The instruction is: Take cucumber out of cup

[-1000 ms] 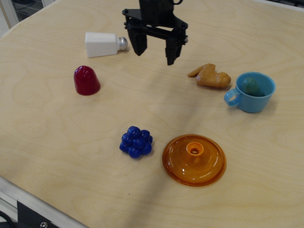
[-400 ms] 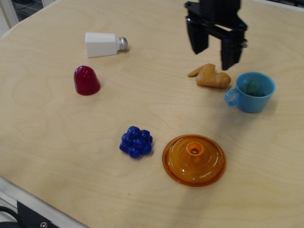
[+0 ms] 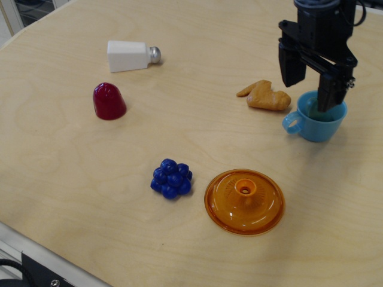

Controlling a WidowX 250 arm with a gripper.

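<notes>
The light blue cup point(image 3: 317, 127) stands on the wooden table at the right, its loop handle pointing left. The teal-green cucumber point(image 3: 309, 112) lies inside it, only partly showing behind one finger. My black gripper point(image 3: 310, 86) hangs open and empty just above the cup. Its right finger point(image 3: 330, 95) is over the cup's mouth and its left finger point(image 3: 291, 69) is outside the rim at the back left. I cannot tell whether a finger touches the cup.
A tan chicken-wing toy point(image 3: 265, 95) lies just left of the cup. An orange lid point(image 3: 244, 201) and a blue berry cluster point(image 3: 172, 178) sit in front. A dark red dome point(image 3: 109, 100) and a white salt shaker point(image 3: 128, 55) are at the left. The table edge point(image 3: 36, 251) runs along the lower left.
My gripper has moved right, from near the shaker, past the chicken wing, to over the cup, and has come lower. It has stayed open. Nothing else has moved.
</notes>
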